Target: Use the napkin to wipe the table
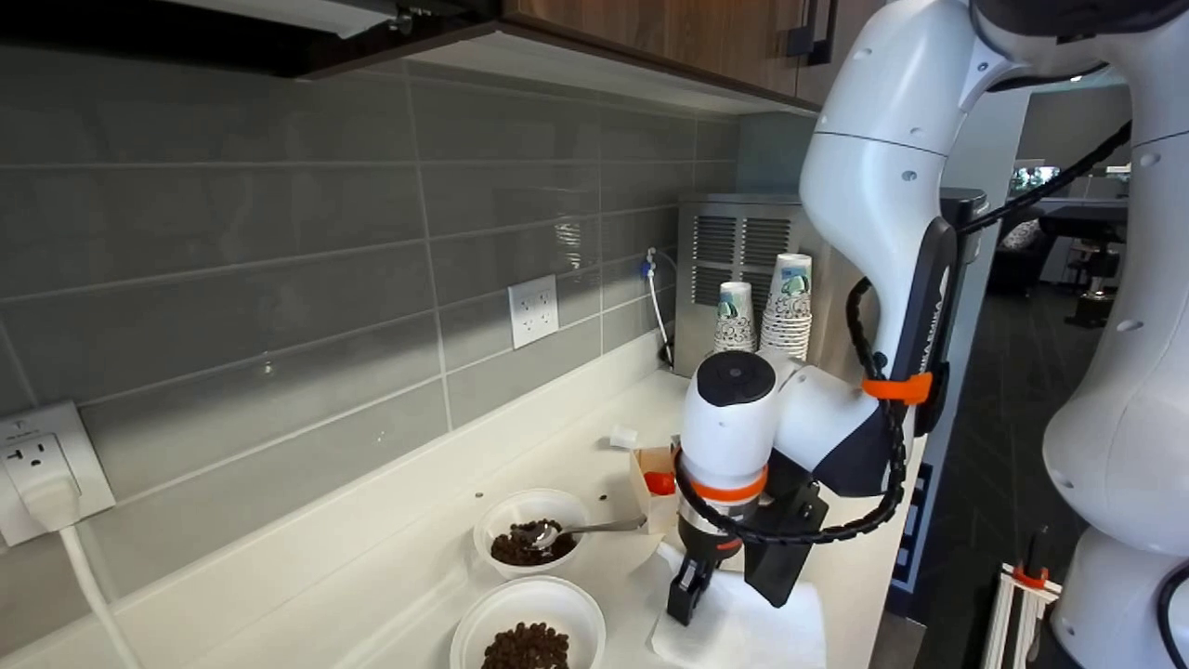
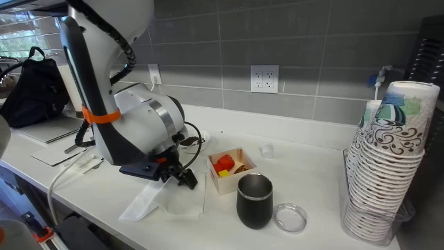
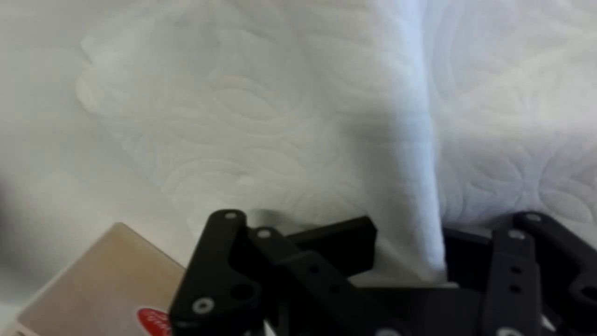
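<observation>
"Where's the napkin [image 2: 177, 199]?"

"Lying creased on the counter [image 2: 319, 173], just beside the small open-topped box [image 2: 229, 184]."

"And the fingers [image 3: 338, 242]? Have they got it?"

"I'd say so. In the wrist view they're closed on a raised fold of the paper; it's blurry, so I can't swear how firmly they hold it."

"What could spoil it?"

"A shallow bite. Closed too near the crest, they'd probably slip off such soft stuff; pressing too low, they might scrape the counter."

"And now it's gripped?"

"Held by one fold, the sheet may trail or tear. A broad stroke could knock the box or the black tumbler [image 2: 255, 208] nearby."
</observation>
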Motion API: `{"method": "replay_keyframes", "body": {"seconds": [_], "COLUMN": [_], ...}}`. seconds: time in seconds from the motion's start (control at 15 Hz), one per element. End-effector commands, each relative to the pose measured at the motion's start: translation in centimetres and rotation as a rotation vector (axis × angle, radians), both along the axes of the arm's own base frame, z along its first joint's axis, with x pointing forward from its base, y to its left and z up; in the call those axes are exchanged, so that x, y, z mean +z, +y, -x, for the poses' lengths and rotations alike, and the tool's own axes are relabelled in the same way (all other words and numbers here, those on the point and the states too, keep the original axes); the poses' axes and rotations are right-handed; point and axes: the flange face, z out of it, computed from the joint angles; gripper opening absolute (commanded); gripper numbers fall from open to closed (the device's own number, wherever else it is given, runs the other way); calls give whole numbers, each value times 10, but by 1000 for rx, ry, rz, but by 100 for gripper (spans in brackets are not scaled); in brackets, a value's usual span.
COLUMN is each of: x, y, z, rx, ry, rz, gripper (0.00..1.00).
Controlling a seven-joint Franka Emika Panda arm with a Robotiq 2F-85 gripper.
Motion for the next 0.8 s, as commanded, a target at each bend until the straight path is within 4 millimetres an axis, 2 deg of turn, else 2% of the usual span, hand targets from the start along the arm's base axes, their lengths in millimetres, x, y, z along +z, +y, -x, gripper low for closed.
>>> {"method": "replay_keyframes", "body": {"seconds": [0.0, 0.13, 0.27, 0.73], "x": [-2, -5, -6, 13], "y": [-26, -24, -9, 66], "z": [0, 5, 12, 54], "rx": [-86, -85, -44, 192], "ry": [-26, -9, 11, 59], "rz": [-1, -67, -149, -391], "gripper": [0, 0, 0, 0]}}
